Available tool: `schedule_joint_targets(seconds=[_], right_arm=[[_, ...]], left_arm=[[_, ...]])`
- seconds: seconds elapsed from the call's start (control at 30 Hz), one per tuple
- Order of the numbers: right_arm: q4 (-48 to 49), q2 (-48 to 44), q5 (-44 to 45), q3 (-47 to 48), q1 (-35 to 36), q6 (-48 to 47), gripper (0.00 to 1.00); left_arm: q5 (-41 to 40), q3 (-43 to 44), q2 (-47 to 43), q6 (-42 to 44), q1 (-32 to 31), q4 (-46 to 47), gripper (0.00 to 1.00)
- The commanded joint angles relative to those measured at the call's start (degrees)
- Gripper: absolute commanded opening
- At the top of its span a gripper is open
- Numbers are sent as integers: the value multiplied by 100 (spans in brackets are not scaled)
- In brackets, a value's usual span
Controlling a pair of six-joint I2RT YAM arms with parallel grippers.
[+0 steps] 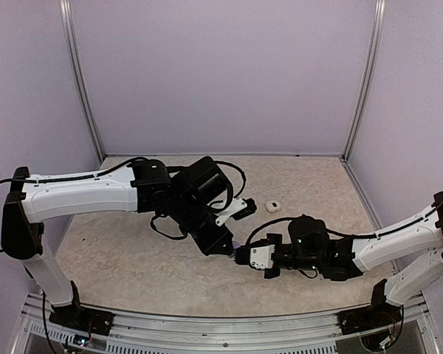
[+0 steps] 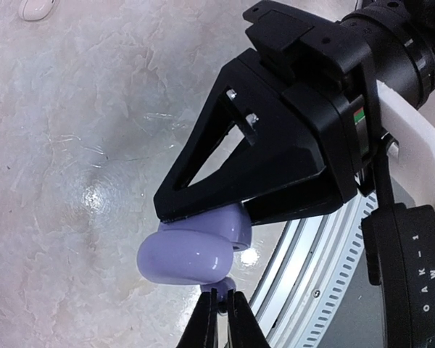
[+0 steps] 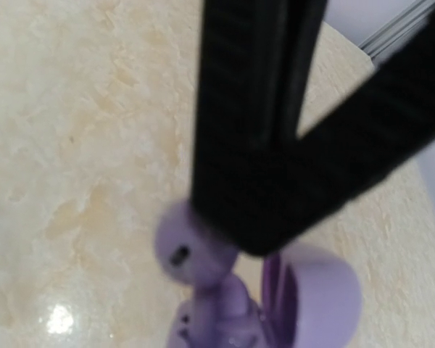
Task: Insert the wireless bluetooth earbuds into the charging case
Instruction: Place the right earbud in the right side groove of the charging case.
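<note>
Seating lilac earbud [image 3: 188,254], pinched by left pincer [image 2: 221,308], into case [image 2: 185,257] clamped in right pincer [image 2: 210,217]; next likely needs fine alignment, gentle push.

Bright, even overhead light; soft shadows. Glare spots on table [image 2: 94,196], sheen on charging case [image 2: 185,257]. Right wrist view badly blurred, defocused.

The left arm [image 1: 74,195] and right arm [image 1: 399,242] wear glossy white shells over black joints, with black cables [image 1: 96,174] trailing alongside. The right gripper [image 1: 238,255] has matte black fingers [image 2: 290,167] shaped as open triangles, two silver screws [image 2: 252,118], a white bracket [image 2: 413,145], and white "OAK-1" lettering [image 2: 428,279] on black housing.
</note>
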Motion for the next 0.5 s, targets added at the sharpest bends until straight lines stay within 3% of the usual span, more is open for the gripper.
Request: schedule_joint_targets(seconds=[0.0,0.47], right_arm=[[68,28,34,160,75,-35,0],[110,-47,96,121,83,-66,0]], left_arm=[[120,185,70,73,-4,-3,8],[66,205,112,106,1,-99,3]])
